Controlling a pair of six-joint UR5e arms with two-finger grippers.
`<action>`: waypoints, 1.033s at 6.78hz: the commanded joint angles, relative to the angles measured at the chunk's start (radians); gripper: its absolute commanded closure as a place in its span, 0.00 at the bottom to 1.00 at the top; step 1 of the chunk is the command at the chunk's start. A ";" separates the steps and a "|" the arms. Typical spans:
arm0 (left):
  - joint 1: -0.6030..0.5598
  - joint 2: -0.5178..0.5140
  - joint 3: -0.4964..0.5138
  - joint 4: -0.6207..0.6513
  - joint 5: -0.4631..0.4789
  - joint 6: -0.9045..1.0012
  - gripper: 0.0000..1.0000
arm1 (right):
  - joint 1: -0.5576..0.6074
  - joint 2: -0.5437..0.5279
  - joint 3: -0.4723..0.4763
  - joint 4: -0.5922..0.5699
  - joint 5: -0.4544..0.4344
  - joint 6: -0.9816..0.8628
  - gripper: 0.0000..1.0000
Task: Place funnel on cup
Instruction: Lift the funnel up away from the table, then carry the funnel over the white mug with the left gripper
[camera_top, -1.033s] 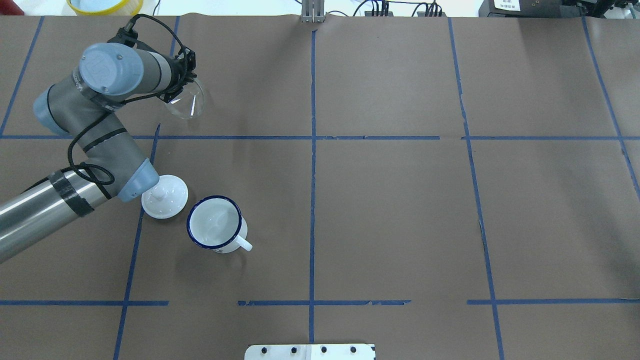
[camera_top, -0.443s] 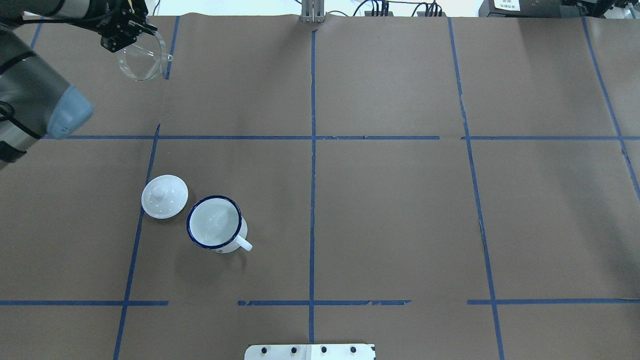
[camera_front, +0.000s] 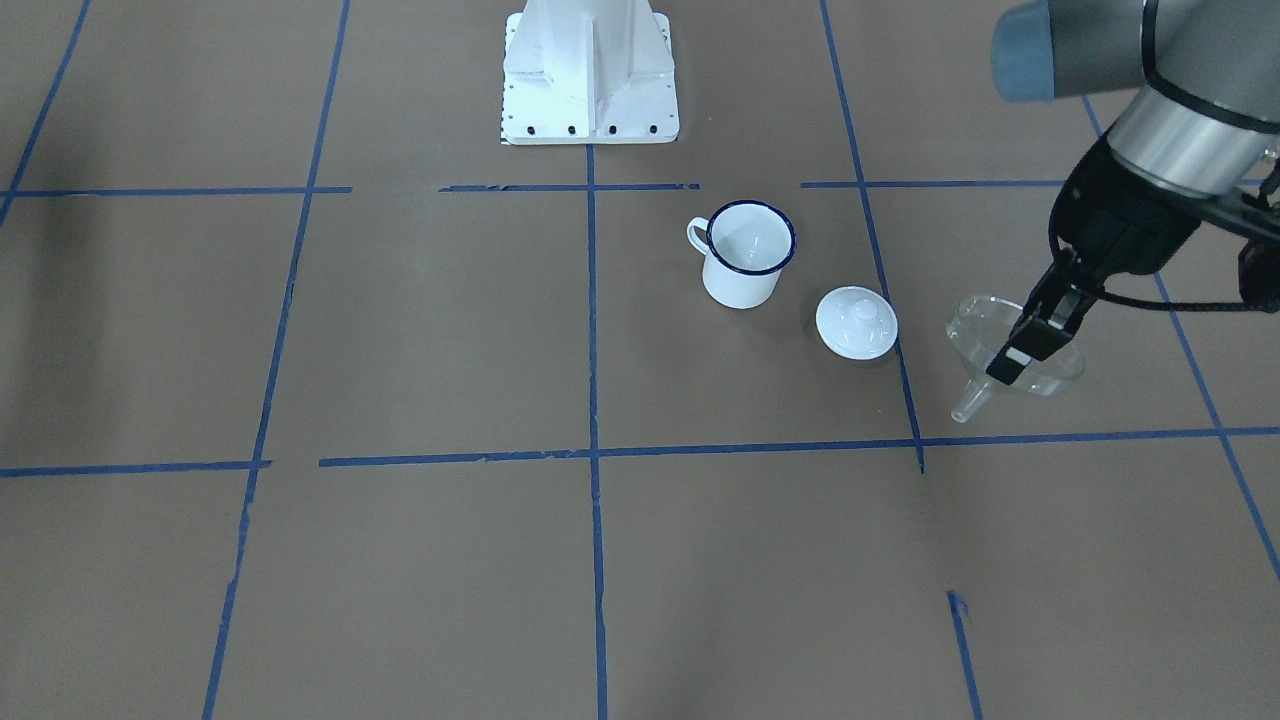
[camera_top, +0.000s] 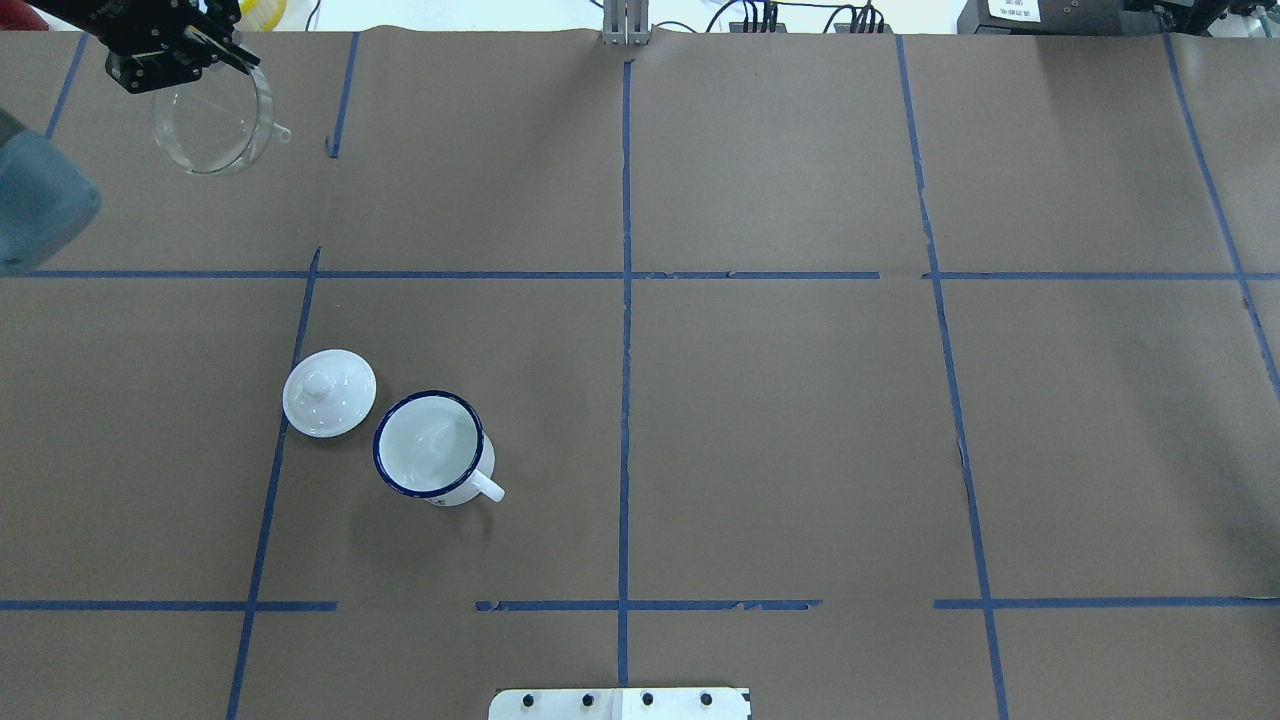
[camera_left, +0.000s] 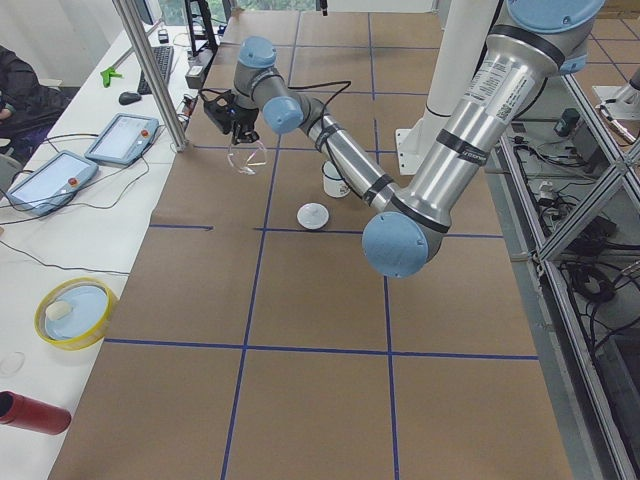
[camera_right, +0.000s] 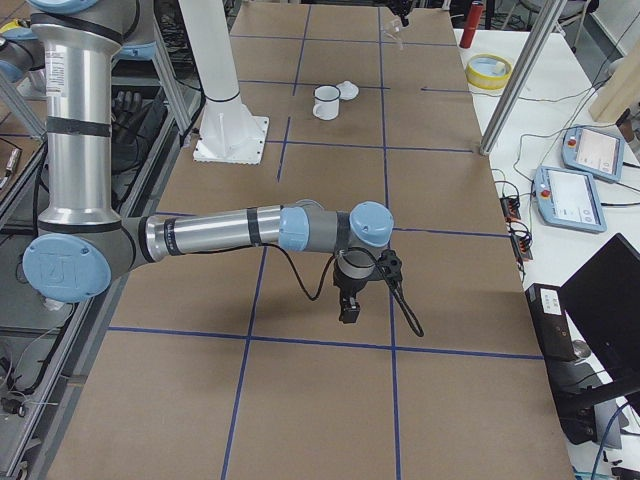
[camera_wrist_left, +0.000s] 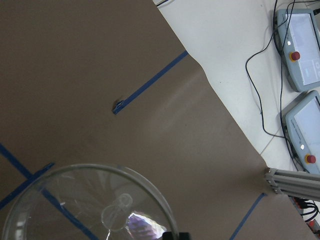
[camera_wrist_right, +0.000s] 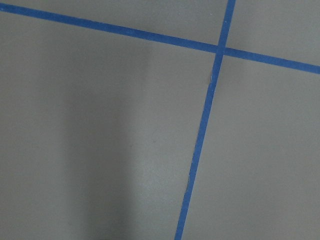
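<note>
1. My left gripper (camera_front: 1030, 345) pinches the funnel (camera_front: 968, 325) by its rim, aloft, well apart from the cup (camera_front: 748, 255), beyond the lid (camera_front: 856, 322).
2. I should point the spout straight down, centre it over the cup, then lower.
3. Right gripper (camera_right: 348, 312): empty, still above the table; I cannot tell whether it is open or closed.
</note>
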 joint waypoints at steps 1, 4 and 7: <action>0.161 -0.086 -0.134 0.350 0.020 0.068 1.00 | 0.000 0.000 0.000 0.000 0.000 0.000 0.00; 0.459 -0.250 -0.142 0.627 0.173 0.095 1.00 | 0.000 0.001 0.000 0.000 0.000 0.000 0.00; 0.569 -0.246 -0.087 0.619 0.259 0.095 1.00 | 0.000 0.000 0.000 0.000 0.000 0.000 0.00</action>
